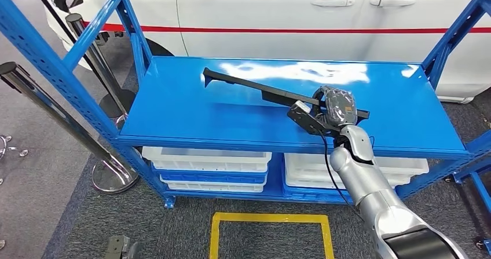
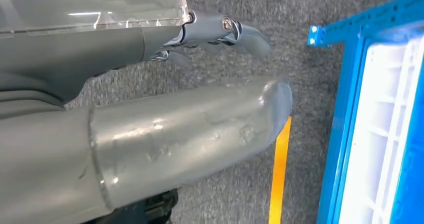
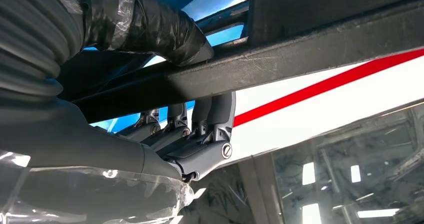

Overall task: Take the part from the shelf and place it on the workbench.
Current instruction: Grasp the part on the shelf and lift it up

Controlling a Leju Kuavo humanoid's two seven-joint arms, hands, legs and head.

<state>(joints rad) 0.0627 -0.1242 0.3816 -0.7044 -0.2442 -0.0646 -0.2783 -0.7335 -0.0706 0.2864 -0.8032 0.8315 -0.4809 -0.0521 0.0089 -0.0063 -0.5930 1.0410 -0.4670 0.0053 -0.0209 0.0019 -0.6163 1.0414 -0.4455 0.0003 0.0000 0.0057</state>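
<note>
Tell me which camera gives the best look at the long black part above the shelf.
The head view: it shows the long black part whole, held up above the blue shelf top, with the right hand around its near end. The right wrist view shows a close stretch of the bar between thumb and fingers. The left wrist view looks at floor.

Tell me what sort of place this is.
Probably a car workshop or vehicle assembly area. A white car with a red stripe stands behind a blue metal shelf, white bins sit on the lower level, and yellow floor tape marks a station.
</note>
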